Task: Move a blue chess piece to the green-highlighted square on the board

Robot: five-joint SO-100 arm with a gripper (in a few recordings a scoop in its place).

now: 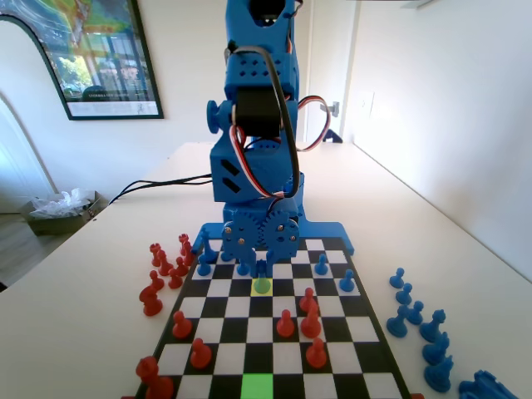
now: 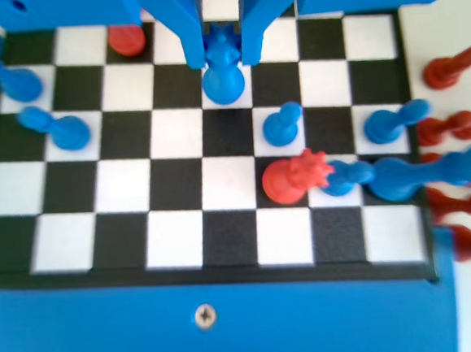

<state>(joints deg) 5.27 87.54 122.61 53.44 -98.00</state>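
Observation:
The blue chess piece [image 2: 224,81] stands on a square at the top middle of the wrist view, its jagged crown up between my jaws. My gripper [image 2: 224,61] is low over it, and both jaws press against the sides of the crown. In the fixed view the gripper [image 1: 262,268] hangs just over the yellow-lit square [image 1: 254,291] near the board's far end, where the piece [image 1: 262,285] shows tinted green. The green-highlighted square [image 1: 257,387] glows at the near edge of the board [image 1: 237,309], several rows away and bare.
Red pieces [image 1: 285,322] stand on the middle rows between the two lit squares. Blue pawns [image 1: 322,264] stand on the far rows. More red pieces [image 1: 154,295] crowd off the board's left side, blue ones [image 1: 416,312] off its right. A red crowned piece [image 2: 289,180] stands close by.

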